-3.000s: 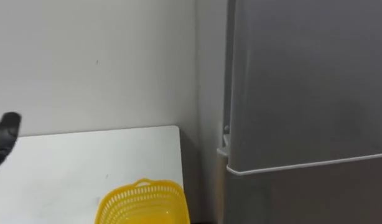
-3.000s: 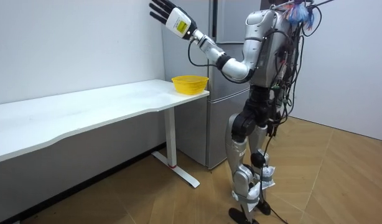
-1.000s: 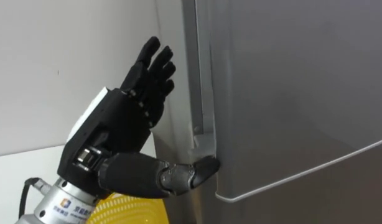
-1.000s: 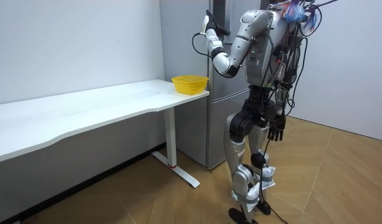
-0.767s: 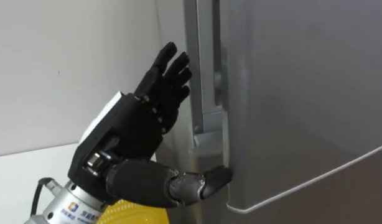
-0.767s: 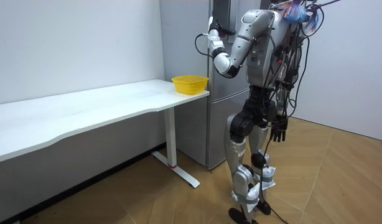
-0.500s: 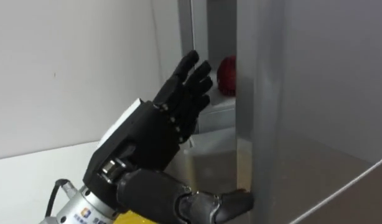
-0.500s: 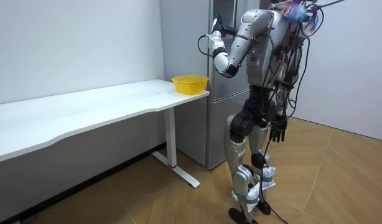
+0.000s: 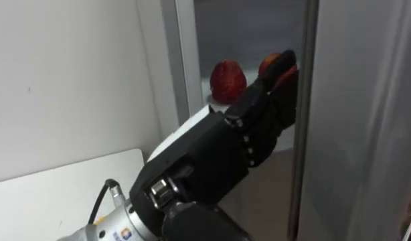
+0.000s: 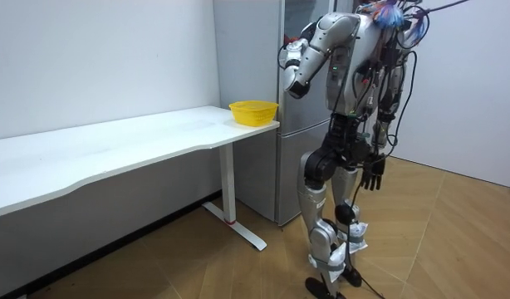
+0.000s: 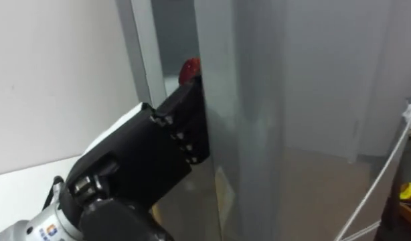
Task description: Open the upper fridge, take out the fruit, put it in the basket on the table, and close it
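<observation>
A yellow basket point(image 10: 254, 112) sits at the long white table's point(image 10: 114, 154) end, on the room view's right.

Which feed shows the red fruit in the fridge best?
Left eye view: a red fruit shows whole through the gap, past the left hand. The right eye view gives a red sliver by the door; the room view is too distant.

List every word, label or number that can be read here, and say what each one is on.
Printed mark on the wrist behind the left hand: too small and blurred to read.
Fridge door: no text on it.
Table: no text on it.
</observation>
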